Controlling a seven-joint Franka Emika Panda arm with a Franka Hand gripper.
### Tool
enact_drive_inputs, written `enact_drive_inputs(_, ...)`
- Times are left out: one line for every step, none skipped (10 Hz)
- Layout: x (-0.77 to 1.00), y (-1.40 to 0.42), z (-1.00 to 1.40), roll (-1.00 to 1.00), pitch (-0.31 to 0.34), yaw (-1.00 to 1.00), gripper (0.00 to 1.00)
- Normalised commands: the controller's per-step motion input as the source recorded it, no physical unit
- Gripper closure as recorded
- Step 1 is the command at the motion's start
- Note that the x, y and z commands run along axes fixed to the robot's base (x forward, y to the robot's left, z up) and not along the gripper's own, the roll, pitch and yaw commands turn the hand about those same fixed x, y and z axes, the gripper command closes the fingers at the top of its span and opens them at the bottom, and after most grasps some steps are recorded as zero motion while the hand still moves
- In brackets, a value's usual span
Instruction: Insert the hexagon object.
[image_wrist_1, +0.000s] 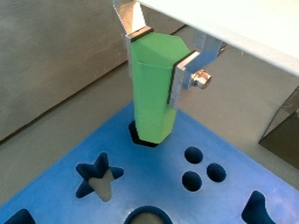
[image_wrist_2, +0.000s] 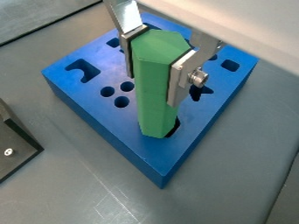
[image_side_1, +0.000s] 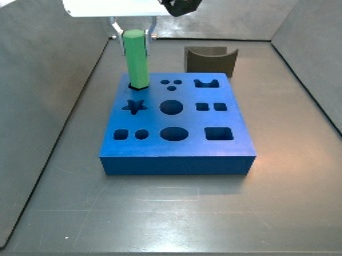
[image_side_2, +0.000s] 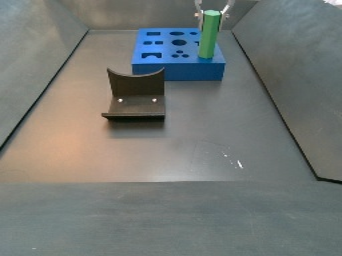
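Observation:
The hexagon object (image_wrist_1: 155, 83) is a bright green prism-shaped peg, standing upright. My gripper (image_wrist_1: 158, 54) is shut on its upper end, a silver finger plate on each side. The peg's lower end is just above a dark hole at a corner of the blue block (image_wrist_1: 216, 206). Both wrist views show this; in one the peg (image_wrist_2: 156, 83) is above the hole near the block's edge (image_wrist_2: 122, 140). In the side views the peg (image_side_1: 135, 57) (image_side_2: 210, 33) is over a far corner of the block (image_side_1: 181, 145) (image_side_2: 167, 62) in one and a near corner in the other, with the gripper (image_side_1: 134, 30) above it.
The blue block has several cut-outs: a star (image_wrist_1: 98, 176), round holes (image_wrist_1: 198, 168), squares (image_side_1: 211, 131). A dark grey curved block (image_side_1: 207, 58) stands behind the blue block; in a side view it (image_side_2: 134, 97) lies mid-floor. Grey walls surround the floor.

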Motion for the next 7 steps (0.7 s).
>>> enact_drive_inputs(-0.22,-0.09,-0.18,0.00,-0.094,0.02,1.00)
enact_drive_inputs(-0.17,-0.15,-0.16,0.03,-0.066,0.02,1.00)
enact_drive_inputs(-0.13,-0.18,-0.13,0.00,-0.080,0.02,1.00)
enact_drive_inputs(0.00,-0.15,-0.18,0.00,-0.063,0.00,1.00)
enact_drive_inputs(0.00,-0.05,-0.22,-0.01,-0.066,0.00,1.00)
enact_drive_inputs(0.00,0.00,-0.26,-0.02,-0.090,0.00,1.00)
enact_drive_inputs(0.00,0.00,-0.31,0.00,-0.080,0.02,1.00)
